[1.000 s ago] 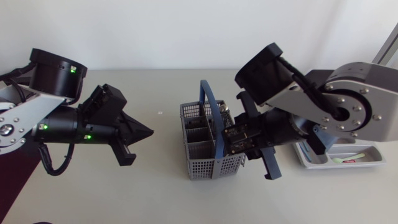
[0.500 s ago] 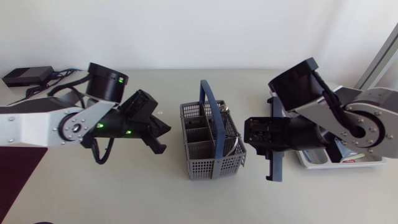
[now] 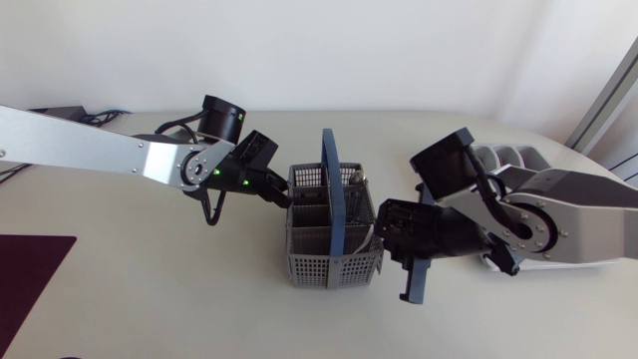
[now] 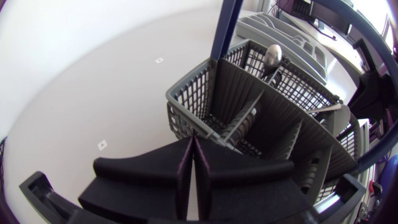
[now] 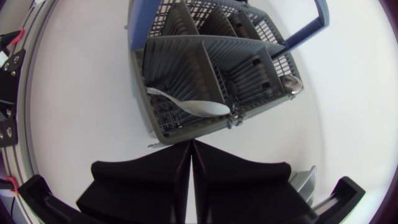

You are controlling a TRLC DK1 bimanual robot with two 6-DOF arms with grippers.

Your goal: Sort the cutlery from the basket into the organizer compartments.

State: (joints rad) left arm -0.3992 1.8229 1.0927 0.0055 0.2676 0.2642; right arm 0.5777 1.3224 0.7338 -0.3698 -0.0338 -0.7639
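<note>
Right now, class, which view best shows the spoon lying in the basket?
The right wrist view: the spoon lies whole across a basket compartment. The left wrist view shows perhaps its handle tip; the head view barely shows it.

Looked like a robotics lab bench to me, not a real kitchen. A left arm [image 3: 100,152] and a right arm [image 3: 558,209] sat at a plain pale table [image 3: 150,299]. A grey plastic basket [image 3: 334,269] stood between them, a dark mat [image 3: 25,274] lay at one corner, and cables [image 3: 95,116] trailed along the far edge.
</note>
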